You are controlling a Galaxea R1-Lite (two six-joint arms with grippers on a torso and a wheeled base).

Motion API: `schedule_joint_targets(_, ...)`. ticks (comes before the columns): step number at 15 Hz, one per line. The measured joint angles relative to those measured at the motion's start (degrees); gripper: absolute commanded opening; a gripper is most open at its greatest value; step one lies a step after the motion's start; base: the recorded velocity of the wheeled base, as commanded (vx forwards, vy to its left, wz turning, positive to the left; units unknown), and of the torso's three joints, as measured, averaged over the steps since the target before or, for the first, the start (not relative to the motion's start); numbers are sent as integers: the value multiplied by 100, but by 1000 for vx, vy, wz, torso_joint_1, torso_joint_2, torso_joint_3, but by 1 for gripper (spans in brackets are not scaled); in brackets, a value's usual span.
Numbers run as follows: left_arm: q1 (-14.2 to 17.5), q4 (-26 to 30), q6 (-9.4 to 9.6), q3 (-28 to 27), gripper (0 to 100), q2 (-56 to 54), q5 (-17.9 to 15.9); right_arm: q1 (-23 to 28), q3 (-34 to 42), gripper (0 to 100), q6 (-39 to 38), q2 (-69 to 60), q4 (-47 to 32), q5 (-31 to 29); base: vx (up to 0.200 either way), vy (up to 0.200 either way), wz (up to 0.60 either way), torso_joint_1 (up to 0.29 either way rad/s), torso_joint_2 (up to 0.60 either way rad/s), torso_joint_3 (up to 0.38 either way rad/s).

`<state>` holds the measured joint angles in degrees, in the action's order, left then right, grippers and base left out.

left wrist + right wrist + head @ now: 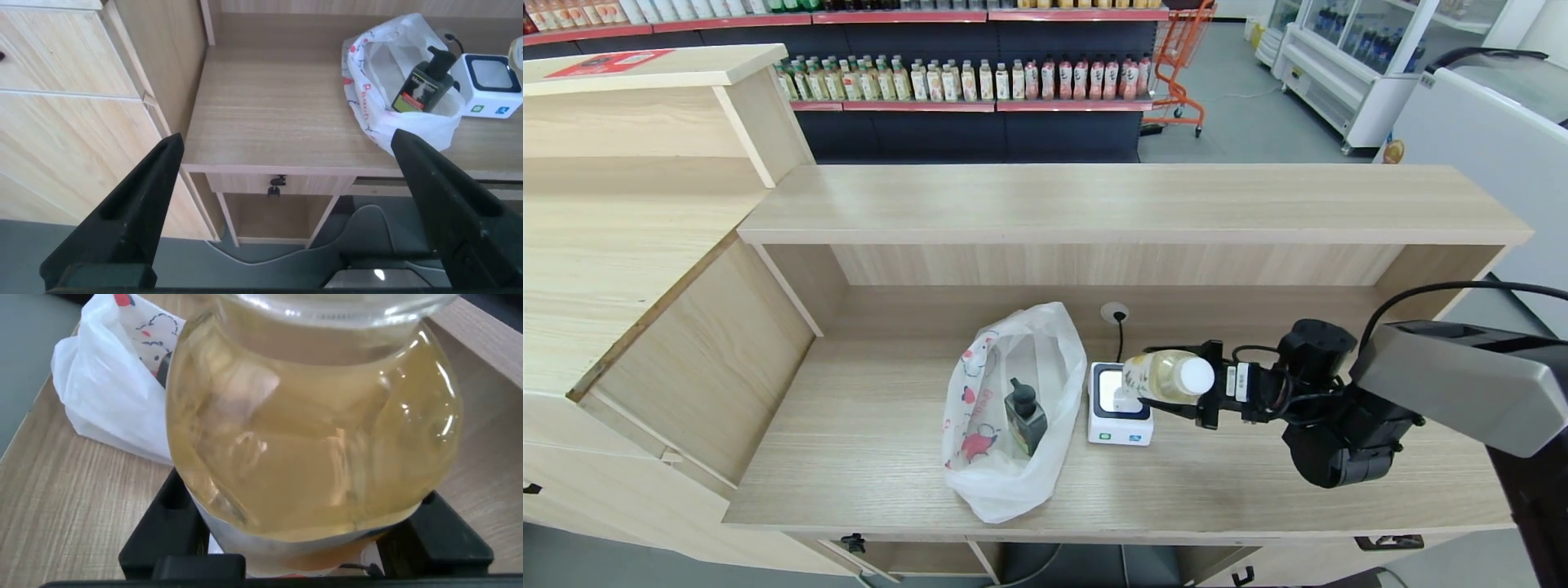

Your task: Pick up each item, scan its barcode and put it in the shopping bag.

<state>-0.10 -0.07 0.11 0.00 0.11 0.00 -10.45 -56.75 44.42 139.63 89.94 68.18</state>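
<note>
Jaws on the right arm (1339, 433) grip the bottle (1161, 374) sideways over the scanner (1119, 426).

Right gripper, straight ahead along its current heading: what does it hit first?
The right gripper, shut on the bottle, points toward the robot's left, bottle base above the scanner. Straight on, the bottle would probably meet the shopping bag first; height over the scanner is unclear.
</note>
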Motion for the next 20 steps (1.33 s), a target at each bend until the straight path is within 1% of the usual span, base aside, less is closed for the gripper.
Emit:
schedule_joint_targets(3, 0, 0, 0, 0, 100, 0, 0, -77, -310, 0, 5, 238, 0, 104, 0, 0, 0, 0, 0, 0)
schedule_joint_targets(10, 0, 0, 0, 0, 100, 0, 0, -236, -877, 0, 24, 714, 22, 115, 0, 0, 0, 0, 0, 0)
schedule_joint_targets(14, 0, 0, -1, 0, 100, 0, 0, -263, -1069, 0, 101, 898, 30, 106, 0, 0, 0, 0, 0, 0)
schedule_joint_targets(20, 0, 0, -1, 0, 100, 0, 0, -247, -1101, 0, 49, 880, -9, 62, 0, 0, 0, 0, 0, 0)
